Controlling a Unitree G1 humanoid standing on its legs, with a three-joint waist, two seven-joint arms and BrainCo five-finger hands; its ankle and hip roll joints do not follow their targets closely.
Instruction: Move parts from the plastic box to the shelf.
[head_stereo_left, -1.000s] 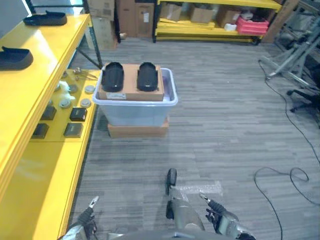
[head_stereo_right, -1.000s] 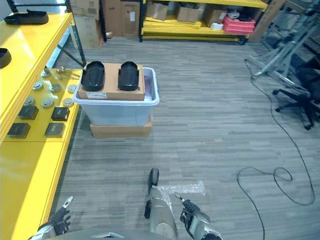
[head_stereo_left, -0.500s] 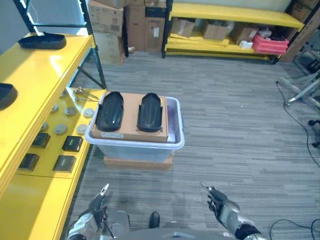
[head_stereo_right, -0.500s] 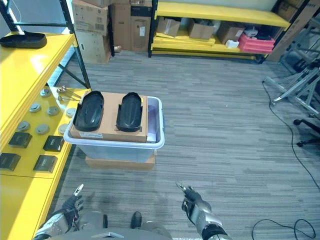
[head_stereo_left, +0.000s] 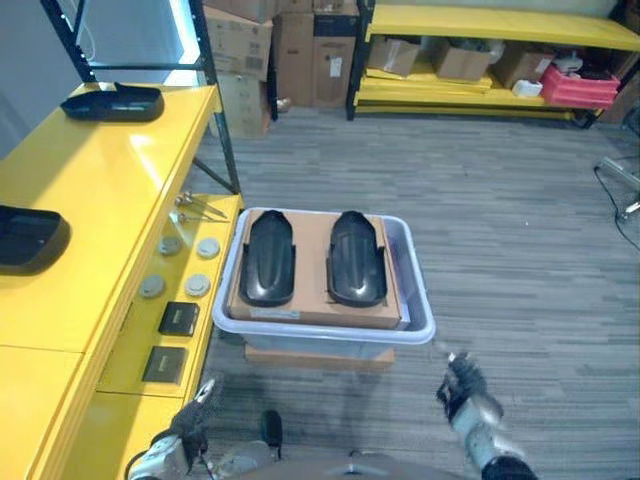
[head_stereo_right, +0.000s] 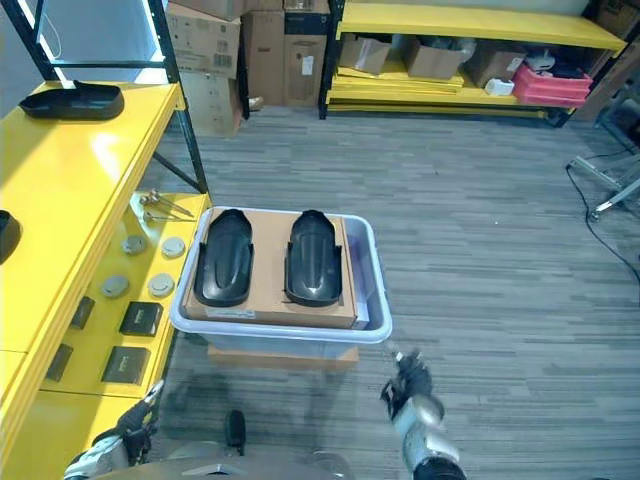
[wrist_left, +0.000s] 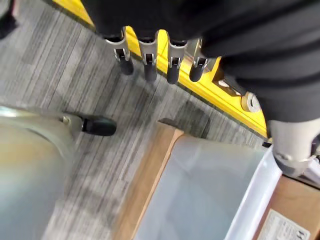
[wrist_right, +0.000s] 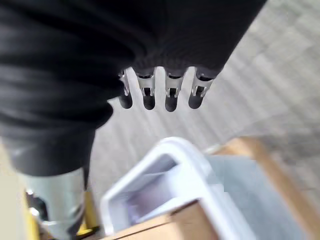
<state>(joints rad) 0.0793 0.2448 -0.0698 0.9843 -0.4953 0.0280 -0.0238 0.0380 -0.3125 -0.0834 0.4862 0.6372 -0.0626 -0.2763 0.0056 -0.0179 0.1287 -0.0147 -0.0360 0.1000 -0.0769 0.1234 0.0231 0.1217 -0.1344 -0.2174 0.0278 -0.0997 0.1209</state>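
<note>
Both robot hands had moved toward the clear plastic box (head_stereo_left: 325, 330), fingers spread, empty; each should grip one black curved part (head_stereo_left: 266, 258) gently.

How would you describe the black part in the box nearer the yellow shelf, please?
On the floor beside the yellow shelf stands a clear plastic box holding a cardboard box. Two black shell-shaped parts lie on it; this part is the left one, beside the shelf.
</note>
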